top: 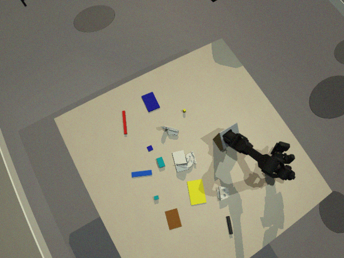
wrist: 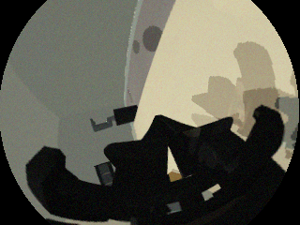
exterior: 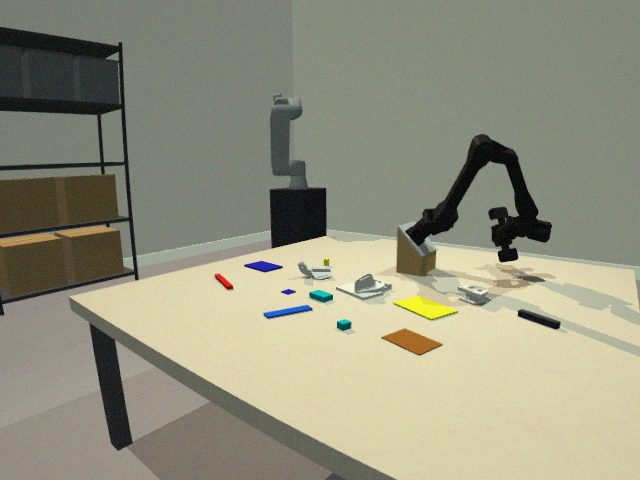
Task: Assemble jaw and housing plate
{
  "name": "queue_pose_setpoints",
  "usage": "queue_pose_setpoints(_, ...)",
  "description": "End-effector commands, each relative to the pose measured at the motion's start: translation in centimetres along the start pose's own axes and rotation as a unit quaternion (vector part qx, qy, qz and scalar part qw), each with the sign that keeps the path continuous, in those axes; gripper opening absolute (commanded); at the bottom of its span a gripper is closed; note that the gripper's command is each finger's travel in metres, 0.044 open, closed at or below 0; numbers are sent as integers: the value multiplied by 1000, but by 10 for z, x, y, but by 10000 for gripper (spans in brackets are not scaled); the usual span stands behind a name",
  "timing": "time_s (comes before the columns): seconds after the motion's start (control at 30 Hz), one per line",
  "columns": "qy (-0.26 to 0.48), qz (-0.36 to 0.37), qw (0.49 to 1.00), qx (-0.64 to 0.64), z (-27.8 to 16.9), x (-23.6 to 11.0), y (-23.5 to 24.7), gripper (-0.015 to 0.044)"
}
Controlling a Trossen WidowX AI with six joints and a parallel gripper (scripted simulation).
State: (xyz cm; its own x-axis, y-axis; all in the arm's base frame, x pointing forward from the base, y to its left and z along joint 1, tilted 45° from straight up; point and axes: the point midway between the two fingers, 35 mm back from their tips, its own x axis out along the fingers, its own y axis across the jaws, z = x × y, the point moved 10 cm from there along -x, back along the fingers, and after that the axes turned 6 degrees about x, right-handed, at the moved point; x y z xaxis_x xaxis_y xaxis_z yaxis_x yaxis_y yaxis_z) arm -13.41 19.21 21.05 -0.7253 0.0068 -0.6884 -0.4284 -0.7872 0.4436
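My gripper is shut and empty, held above the table right of the arm's base in the top and exterior views. In the wrist view its fingertips meet. The white base lies mid-table; a rounded white jaw is at its right side, and a white square piece shows on its top. A loose, curved pale part lies behind it. A small white part with holes lies beyond the yellow plate. The pins and tooth mesh are too small to tell.
A yellow plate lies beside the base, a teal block on its other side. Blue, red and black bars, a brown plate and a dark blue plate lie around.
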Motion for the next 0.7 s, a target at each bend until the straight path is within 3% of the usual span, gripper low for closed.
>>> queue_pose_setpoints(0.0,-22,-27,999,26,4,-11,-8,0)
queue_pose_setpoints(0.67,-150,-173,958,175,11,-83,-59,0)
